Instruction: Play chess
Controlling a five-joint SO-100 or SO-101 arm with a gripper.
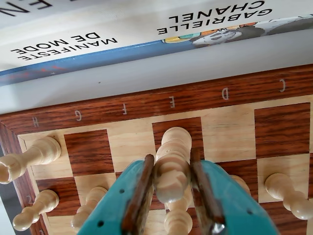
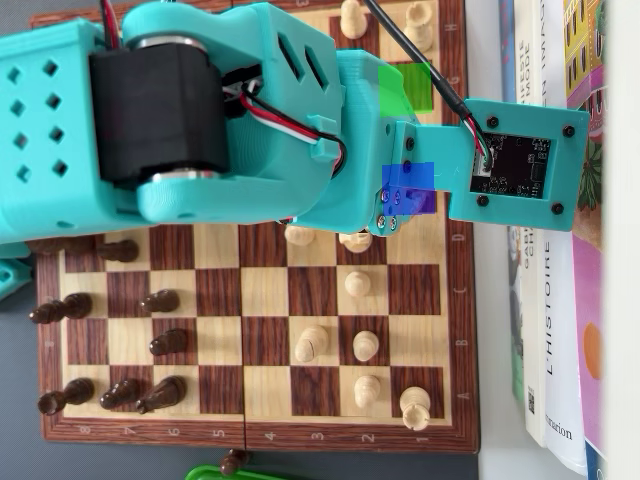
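in the wrist view the teal gripper (image 1: 172, 196) has its two jaws closed in on a pale wooden chess piece (image 1: 172, 164), one jaw pressing each flank, so the piece sits squarely between them with its rounded base poking out past the tips toward the board's edge. the piece is turned, light wood with ringed collars and a smooth grain; which piece it is cannot be told. the inner faces of the jaws are rust-brown and rough, the outer shells glossy moulded plastic. beneath lies the chessboard (image 1: 230, 93), polished dark and blond wooden squares inside a reddish border stamped with letters. other pale pieces stand nearby, among them a pawn (image 1: 34, 208) near the left edge. books (image 1: 98, 44) lie flat beyond the board. in the overhead view the arm (image 2: 200, 110) covers the upper board, while dark pieces (image 2: 165, 343) stand at left and pale ones (image 2: 366, 345) at right.
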